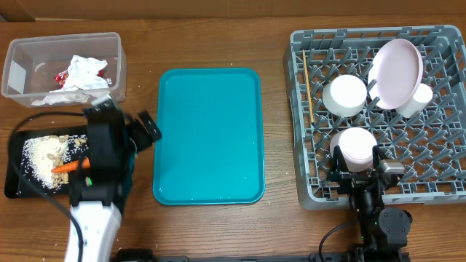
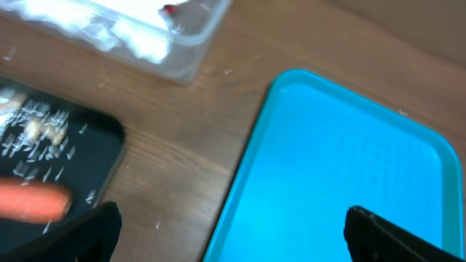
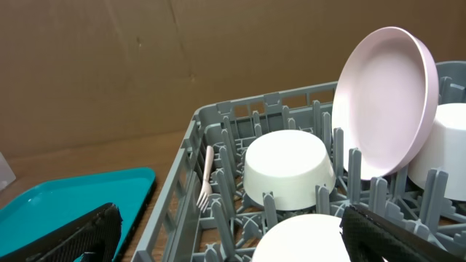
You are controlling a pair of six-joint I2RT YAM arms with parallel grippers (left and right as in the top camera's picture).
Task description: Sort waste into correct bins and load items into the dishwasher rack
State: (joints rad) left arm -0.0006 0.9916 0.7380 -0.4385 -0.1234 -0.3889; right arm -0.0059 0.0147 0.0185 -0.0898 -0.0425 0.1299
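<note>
The grey dishwasher rack (image 1: 306,145) at the right holds two white bowls (image 1: 344,94) (image 1: 354,145), a pink plate (image 1: 397,71) on edge, a white cup (image 1: 417,98) and a fork. The fork (image 3: 206,182) stands inside its left wall. My right gripper (image 1: 357,166) (image 3: 233,240) is open at the rack's front, straddling the near bowl (image 3: 306,240). The clear tub (image 1: 22,73) holds crumpled napkins (image 1: 81,71) and a red wrapper (image 1: 60,75). On the black tray (image 1: 14,175) lie rice, crumbs and a carrot (image 1: 69,167) (image 2: 33,202). My left gripper (image 1: 129,120) (image 2: 237,244) hangs open and empty.
A teal serving tray (image 1: 211,138) (image 2: 349,160) lies bare in the middle of the wooden table. My left arm reaches over the black tray's right edge, with its fingers spanning the gap to the teal tray. A brown cardboard wall stands behind the rack.
</note>
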